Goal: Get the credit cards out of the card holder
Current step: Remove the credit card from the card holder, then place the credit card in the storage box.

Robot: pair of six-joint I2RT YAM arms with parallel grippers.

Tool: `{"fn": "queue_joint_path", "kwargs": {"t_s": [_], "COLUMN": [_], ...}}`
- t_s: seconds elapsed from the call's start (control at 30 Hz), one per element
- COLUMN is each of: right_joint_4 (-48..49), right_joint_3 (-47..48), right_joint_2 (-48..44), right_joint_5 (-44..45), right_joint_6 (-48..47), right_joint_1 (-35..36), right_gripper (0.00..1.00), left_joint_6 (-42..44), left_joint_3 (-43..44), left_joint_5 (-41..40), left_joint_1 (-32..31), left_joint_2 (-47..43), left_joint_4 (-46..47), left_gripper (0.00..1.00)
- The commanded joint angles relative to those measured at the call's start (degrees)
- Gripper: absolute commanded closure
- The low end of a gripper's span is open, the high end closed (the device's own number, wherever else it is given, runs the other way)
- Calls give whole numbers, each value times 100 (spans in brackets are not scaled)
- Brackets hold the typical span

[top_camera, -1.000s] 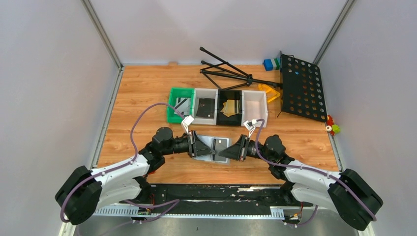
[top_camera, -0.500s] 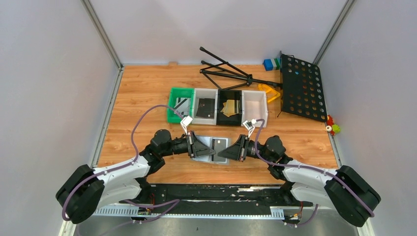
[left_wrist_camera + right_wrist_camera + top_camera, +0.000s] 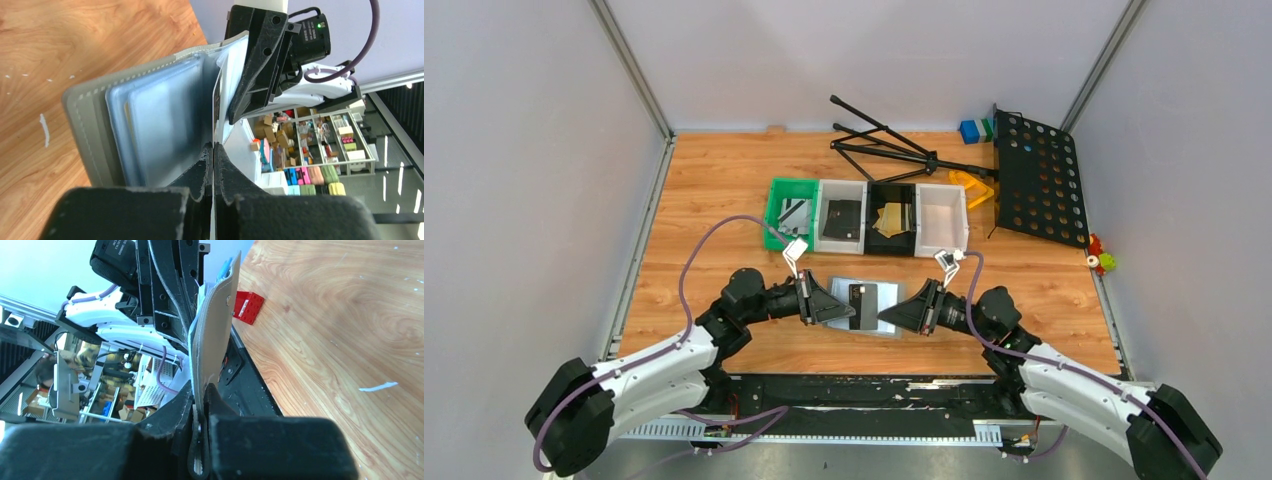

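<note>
You've got the card holder (image 3: 90,120) strung between both arms at the near middle of the table (image 3: 714,180), in front of the trays (image 3: 942,215); can't tell if it touches the wood

Right gripper (image 3: 201,407): jaws clamped on the grey outer cover at its edge. That's your anchor, so the holder can't slide when the other arm pulls

Left gripper (image 3: 214,152): fingers pressed fully together on a thin edge sticking out of the clear sleeves. It reads as the dark card (image 3: 857,299) seen from above in the open holder, but a sleeve lip could be caught with it, which the wrist view doesn't settle

The two grippers face each other tip to tip, very close. That makes sense, since opposite pulls along one line draw the card straight out of its pocket instead of bending it

Holder is spread open, sleeves fanned toward the left wrist camera, so the pocket mouth faces your pulling hand

Other credit cards (image 3: 892,218) already lie in the trays, so judged partway done. The step in hand looks like extraction, with the grip made and the card not yet out

Risks are the pinch being shallow and slipping off, or the sleeve coming along. Pull slowly, away from the right arm

Red block (image 3: 248,306) sits near the table edge, not involved
</note>
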Motion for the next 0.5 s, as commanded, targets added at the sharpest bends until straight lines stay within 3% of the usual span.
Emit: {"fn": "queue_joint_path", "kwargs": {"t_s": [0.0, 0.33, 0.4, 0.47], "right_joint_4": [-289, -902, -1372, -2470], "right_joint_3": [-150, -301, -201, 45], "right_joint_2": [-426, -889, -968, -1073], "right_joint_5": [325, 741, 889, 1280], "right_joint_6": [-99, -166, -260, -468], "right_joint_1": [-35, -48, -56, -57], "right_gripper": [100, 100, 100, 100], "left_joint_6": [215, 351, 438, 652], "left_joint_3": [-143, -204, -159, -15], "left_joint_5": [-168, -137, -173, -335], "left_joint_1": [79, 335, 364, 391], "left_joint_2": [-210, -517, -533, -543], "left_joint_4": [-330, -775, -968, -1404], "left_gripper": [100, 100, 100, 100]}}
